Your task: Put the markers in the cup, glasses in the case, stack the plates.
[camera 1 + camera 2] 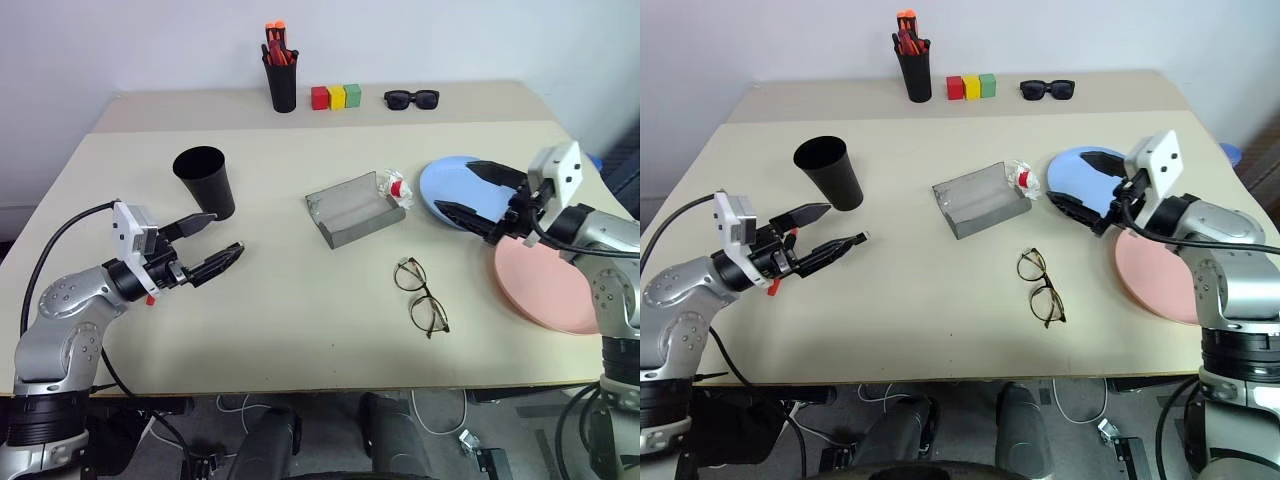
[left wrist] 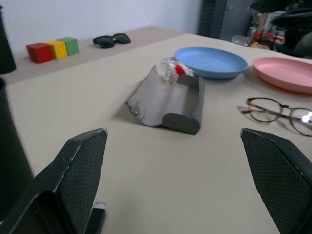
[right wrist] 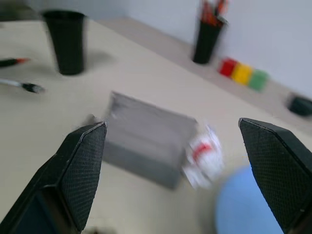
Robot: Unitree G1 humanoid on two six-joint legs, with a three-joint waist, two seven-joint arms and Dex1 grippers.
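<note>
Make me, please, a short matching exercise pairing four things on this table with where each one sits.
Things:
1. cup
2. glasses
3. case
4. sunglasses

Places:
A. open, at the table's middle
B. at the back, beside the coloured blocks
C. upright by the left end effector
D. on the bare table in front of the case

Pairs: 1-C, 2-D, 3-A, 4-B

markers: two slim pens, laid flat beside cup
cup: black, upright
glasses: folded, near case
case: grey, opened
plates: blue and pink, unstacked, side by side
</note>
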